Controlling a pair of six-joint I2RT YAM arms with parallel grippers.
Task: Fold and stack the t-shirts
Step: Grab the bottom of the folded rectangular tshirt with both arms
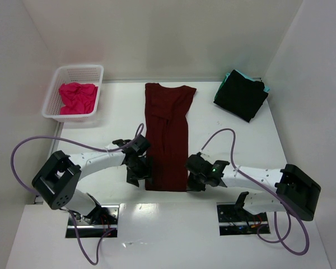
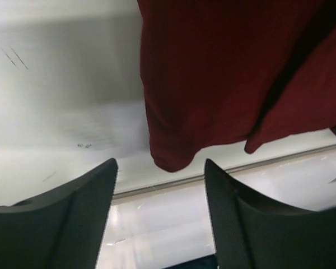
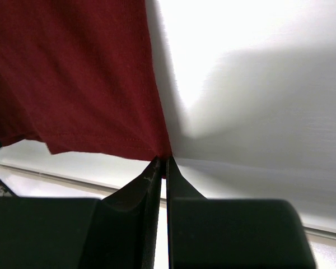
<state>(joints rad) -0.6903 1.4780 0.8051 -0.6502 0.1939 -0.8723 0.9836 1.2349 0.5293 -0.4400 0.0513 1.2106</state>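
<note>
The dark maroon t-shirt (image 1: 167,134) lies as a long narrow strip down the middle of the table, collar end far. My left gripper (image 1: 139,175) is open beside its near left corner (image 2: 168,159), with the corner just beyond the fingertips. My right gripper (image 1: 191,180) is shut on the near right hem corner (image 3: 162,152) of the maroon shirt. A bright pink t-shirt (image 1: 77,96) lies crumpled in the white basket. A folded black t-shirt (image 1: 241,95) lies on a teal one (image 1: 263,85) at the far right.
The white lattice basket (image 1: 51,106) stands at the far left. White walls enclose the table on three sides. The table's near edge (image 2: 213,176) runs just below the shirt's hem.
</note>
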